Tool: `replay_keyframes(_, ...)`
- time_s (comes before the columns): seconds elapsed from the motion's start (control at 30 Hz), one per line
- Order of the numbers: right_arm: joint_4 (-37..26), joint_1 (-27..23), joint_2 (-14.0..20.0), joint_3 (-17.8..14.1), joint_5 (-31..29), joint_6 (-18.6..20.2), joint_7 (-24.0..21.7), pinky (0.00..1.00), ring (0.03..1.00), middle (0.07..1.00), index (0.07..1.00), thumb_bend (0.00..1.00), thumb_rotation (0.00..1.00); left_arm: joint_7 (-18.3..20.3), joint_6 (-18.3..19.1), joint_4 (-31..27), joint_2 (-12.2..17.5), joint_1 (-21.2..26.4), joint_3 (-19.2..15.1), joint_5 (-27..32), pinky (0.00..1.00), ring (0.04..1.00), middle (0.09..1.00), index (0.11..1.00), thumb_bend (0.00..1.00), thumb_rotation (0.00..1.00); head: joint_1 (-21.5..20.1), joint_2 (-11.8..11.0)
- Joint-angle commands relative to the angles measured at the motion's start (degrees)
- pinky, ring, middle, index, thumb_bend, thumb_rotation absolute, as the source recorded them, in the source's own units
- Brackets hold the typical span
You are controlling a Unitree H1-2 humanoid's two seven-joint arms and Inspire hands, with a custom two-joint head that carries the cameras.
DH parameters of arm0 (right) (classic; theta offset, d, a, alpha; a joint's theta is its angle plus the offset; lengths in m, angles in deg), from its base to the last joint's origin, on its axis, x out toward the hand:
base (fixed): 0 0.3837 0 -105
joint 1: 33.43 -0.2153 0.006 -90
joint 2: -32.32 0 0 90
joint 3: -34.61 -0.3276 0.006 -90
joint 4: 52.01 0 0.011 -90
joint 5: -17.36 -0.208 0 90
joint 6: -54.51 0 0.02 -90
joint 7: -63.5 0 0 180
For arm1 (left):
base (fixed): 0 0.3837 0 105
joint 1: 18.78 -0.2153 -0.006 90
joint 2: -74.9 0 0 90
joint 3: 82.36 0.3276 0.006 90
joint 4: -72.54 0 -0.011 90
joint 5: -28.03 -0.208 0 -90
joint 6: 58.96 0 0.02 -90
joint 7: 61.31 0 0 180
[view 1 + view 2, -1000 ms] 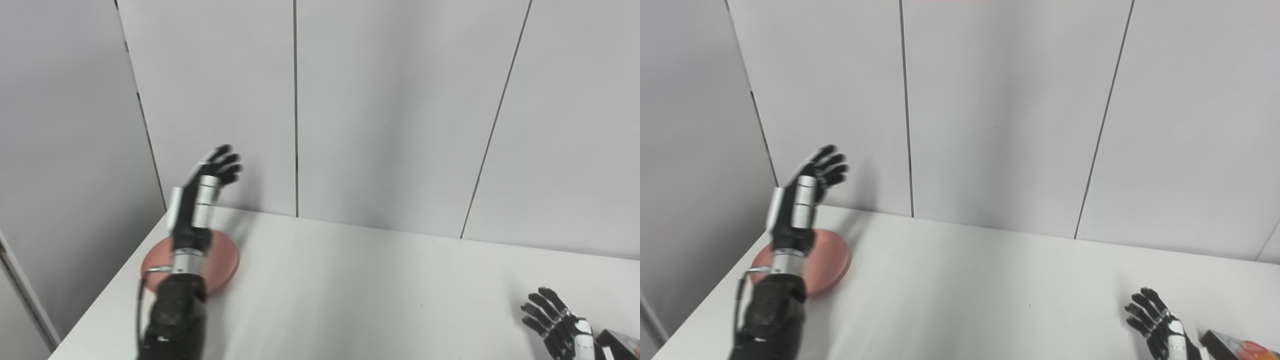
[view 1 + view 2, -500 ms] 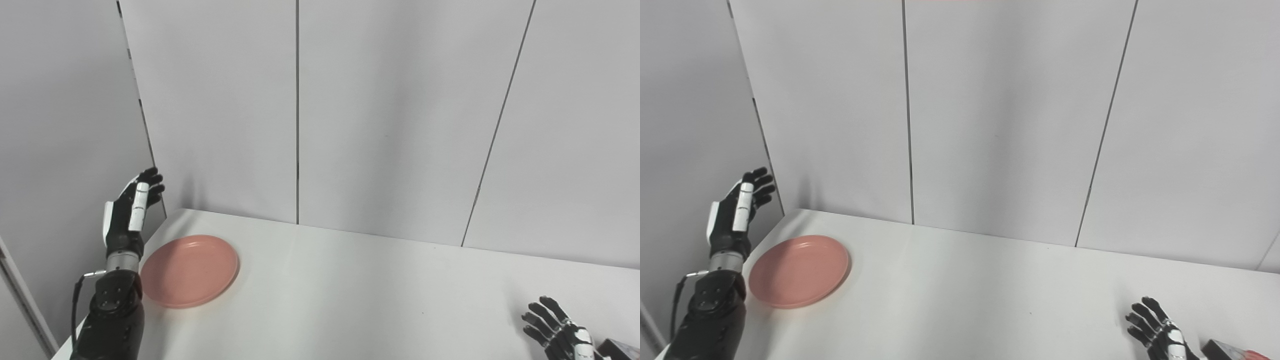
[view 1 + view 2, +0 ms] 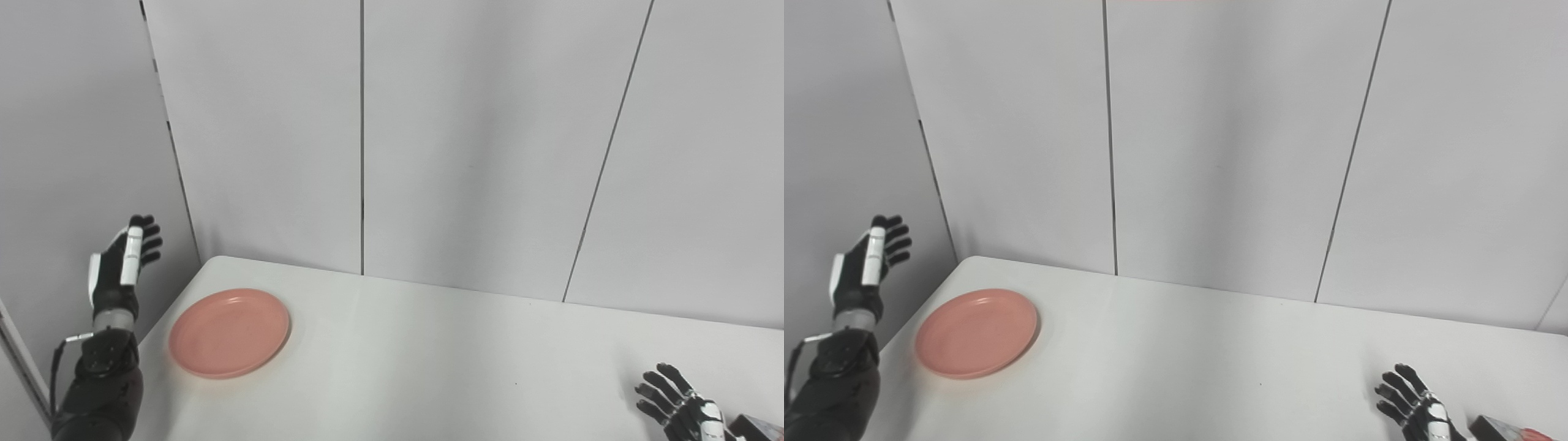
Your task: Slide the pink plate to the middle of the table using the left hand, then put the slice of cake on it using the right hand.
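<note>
Pink plate [image 3: 229, 332] lies near the tabletop's [image 3: 429, 361] left edge. Beyond that edge hovers the left hand [image 3: 119, 263], fingers spread, empty; the right hand [image 3: 1418, 407] waits spread. A careless sideways sweep might flip the plate.

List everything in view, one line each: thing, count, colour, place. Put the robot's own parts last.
round pink plate: one, pink, near the table's left edge, empty.
slice of cake: one, dark side with orange-red top, bottom right corner, mostly cut off by the picture's edge.
white table: one, white, filling the lower half.
grey wall panels: several, pale grey, behind the table.
left hand: one, black and white, raised beyond the table's left edge, open.
right hand: one, black and white, bottom right beside the cake, open.
</note>
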Motion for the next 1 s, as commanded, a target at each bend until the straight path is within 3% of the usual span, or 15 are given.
replay_keyframes(0.0,6.28,7.25,-3.11,1.11,-0.62,-0.18,-0.39,0.79,0.804,0.817,0.833,0.67,1.00,0.49,-2.02,-0.08,1.02,2.15,-0.01,0.39,0.76,0.783,0.804,0.774,0.71,0.95,0.10,0.08)
replay_keyframes(0.13,6.32,7.35,-2.98,1.02,-0.75,-0.23,-0.63,0.79,0.805,0.817,0.832,0.68,1.00,0.90,-1.97,0.77,-0.37,1.49,0.53,0.55,0.77,0.788,0.798,0.759,0.76,0.93,-0.05,0.31)
replay_keyframes(0.23,6.19,7.57,-3.03,0.96,-0.24,-0.28,-0.13,0.77,0.793,0.806,0.824,0.70,1.00,1.55,-1.88,0.74,-1.27,1.05,0.48,1.02,0.79,0.803,0.812,0.766,0.71,0.91,-0.29,0.47)
replay_keyframes(0.6,6.88,7.94,-3.04,0.77,-0.70,-1.05,-0.47,0.73,0.765,0.778,0.798,0.70,1.00,2.78,0.66,2.21,-4.94,-0.85,2.49,0.68,0.74,0.782,0.819,0.814,0.70,0.90,-1.15,0.57)
replay_keyframes(0.8,6.65,8.07,-2.96,0.87,-0.59,-0.80,-0.54,0.74,0.768,0.781,0.801,0.73,0.99,5.09,5.01,-0.73,-7.83,-1.54,0.12,5.74,0.76,0.787,0.825,0.828,0.65,0.93,-1.33,1.43)
replay_keyframes(0.97,6.51,8.17,-3.10,0.82,-0.69,-0.72,-0.51,0.74,0.767,0.780,0.798,0.75,0.97,6.89,8.36,-3.96,-9.09,-2.23,-0.21,8.04,0.72,0.807,0.838,0.847,0.72,0.97,-1.56,1.65)
